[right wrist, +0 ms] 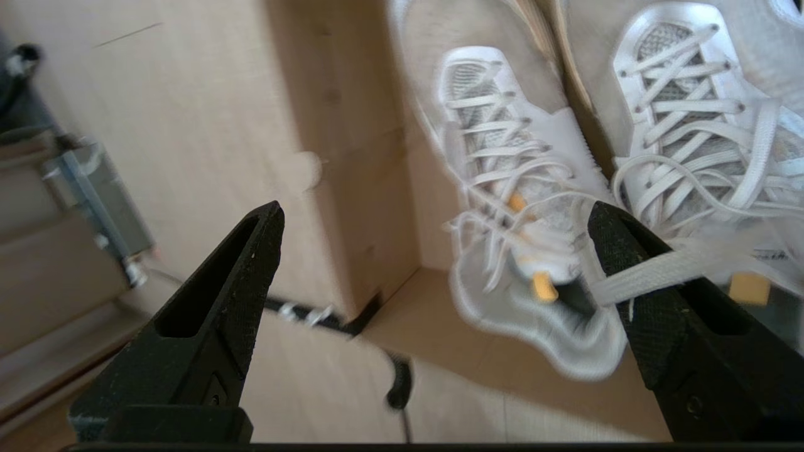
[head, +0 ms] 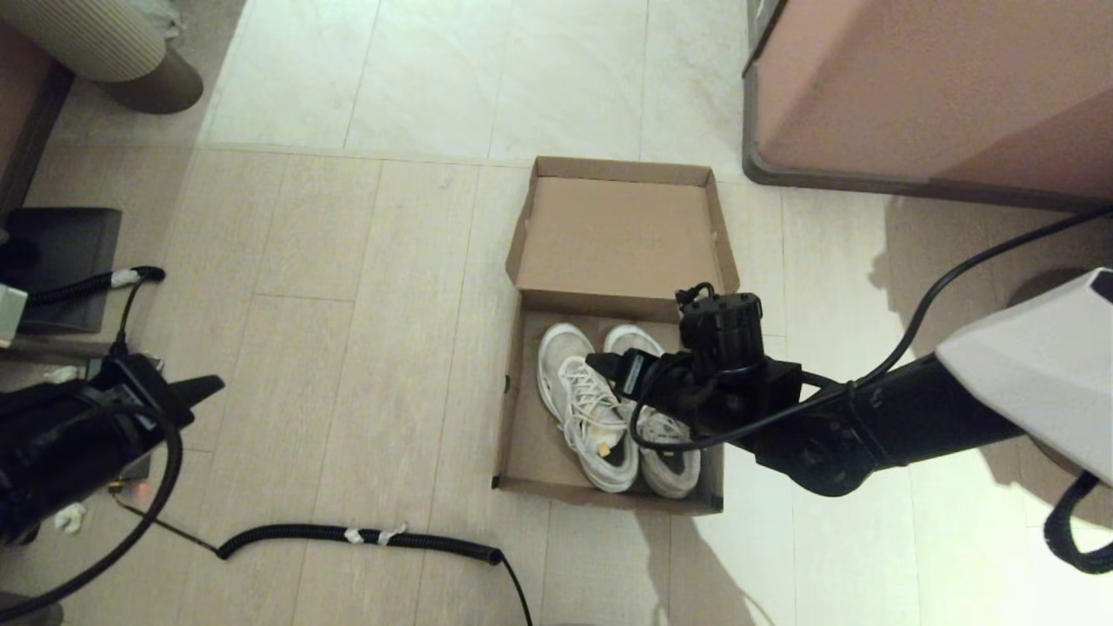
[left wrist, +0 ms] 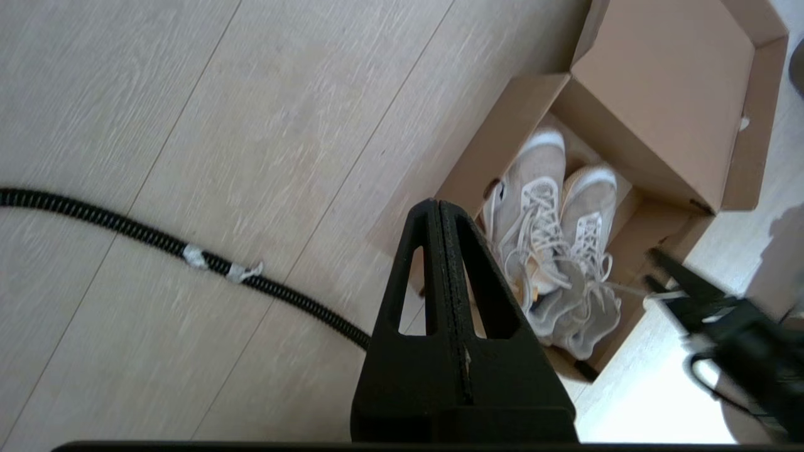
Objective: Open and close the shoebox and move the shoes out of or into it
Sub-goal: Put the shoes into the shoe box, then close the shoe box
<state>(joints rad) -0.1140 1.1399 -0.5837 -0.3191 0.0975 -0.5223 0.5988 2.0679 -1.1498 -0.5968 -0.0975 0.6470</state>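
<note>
Overhead, right end effector (right wrist: 433, 226) agape above shoes (right wrist: 565, 188)

My shoebox (head: 619, 235) is plain brown cardboard inside and out, and the shoes (head: 613, 404) in it are white mesh with white laces and white soles, with small orange-tan tags near the tongues. My right claw (right wrist: 433, 232) and left claw (left wrist: 447, 251) are both matte black with a fine stippled texture on the finger faces. The floor (head: 348, 287) is pale beige wood-grain plank, crossed by a black ribbed cable (head: 365, 537) with white tape wraps; the cabinet (head: 930, 87) is dusty pink with a grey base.
</note>
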